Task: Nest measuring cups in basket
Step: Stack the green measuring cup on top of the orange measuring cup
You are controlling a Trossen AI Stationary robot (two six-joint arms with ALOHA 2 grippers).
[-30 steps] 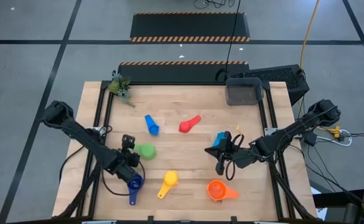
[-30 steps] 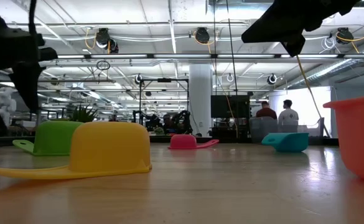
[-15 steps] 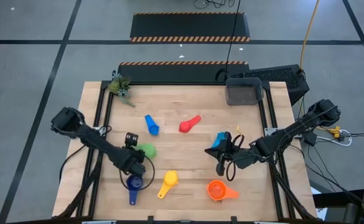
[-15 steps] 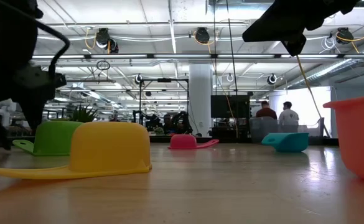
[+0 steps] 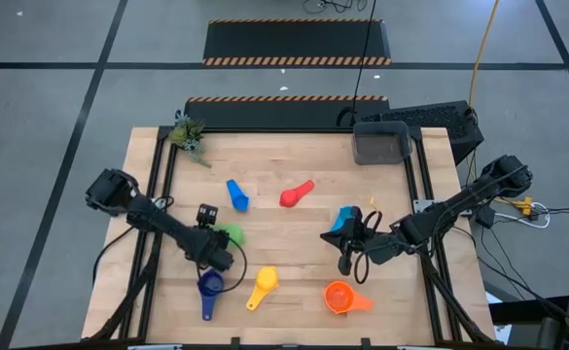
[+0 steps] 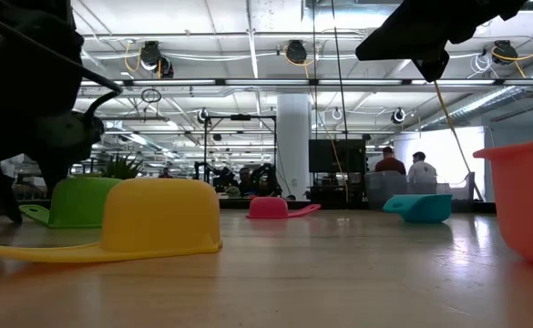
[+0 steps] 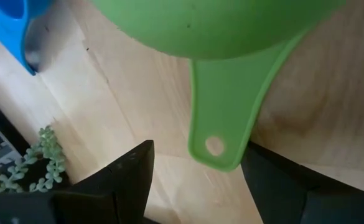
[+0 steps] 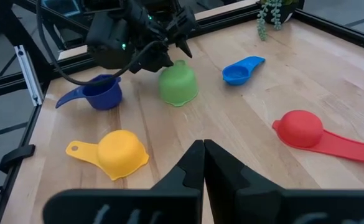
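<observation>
One camera looks straight down on the whole counter (image 5: 294, 243), one sits level at its surface, and both wrist cameras, the left one very close, share the green cup (image 7: 231, 37).

Small green plant (image 5: 188, 135), black keyboard (image 5: 430, 118), two people (image 6: 405, 165)

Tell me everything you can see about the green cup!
The green cup is a small, smooth, plastic-looking measuring cup. It sits upside down, dome up, on the wooden table, between the blue cup and the navy cup. Its flat handle has a round hole near the tip. The left gripper is open, its fingers on either side of the handle's tip; whether they touch it cannot be told.
</observation>
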